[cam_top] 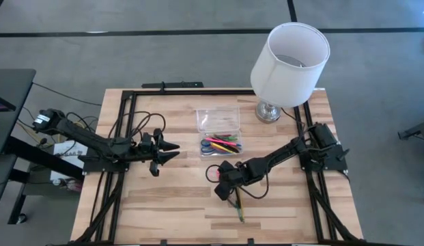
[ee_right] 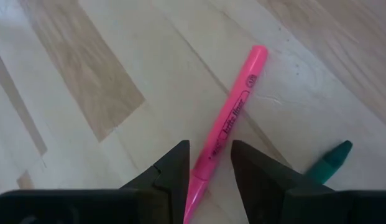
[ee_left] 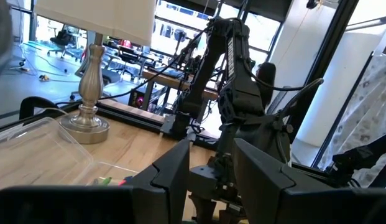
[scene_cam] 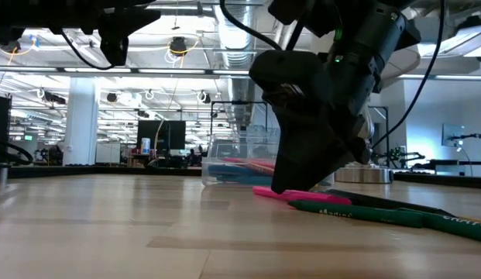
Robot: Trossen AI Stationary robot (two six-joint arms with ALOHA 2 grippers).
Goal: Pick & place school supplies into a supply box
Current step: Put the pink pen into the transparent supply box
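Near the middle of the worktop (cam_top: 164, 205), toward its front edge, the right tool (cam_top: 225, 191) is down over a pink pen (ee_right: 227, 124) that lies flat on the wood. The wrist view shows its fingers spread, one on each side of the pen's barrel and not yet pinching it. So the step in hand looks like the pick of this pen. The next move calls for the fingers to press together on the barrel, then a lift and a carry toward the back edge, where the box (cam_top: 218, 128) stands open with several supplies already in it. The pen is thin and slick, so it may roll or twist if the fingers close off-centre.

A green marker (ee_right: 329, 162) lies just beside the pen, apart from it; a sloppy close could nudge it.

The left tool (cam_top: 164, 152) waits above the left half of the worktop, fingers spread, holding nothing.

The high view gives the layout but hides the pink pen under the right arm; only the wrist view shows the fingers straddling it. The low view adds that the tool's tips reach the wood, with pen and marker lying side by side before the box. The lamp (cam_top: 288, 65) stands at the back right corner.
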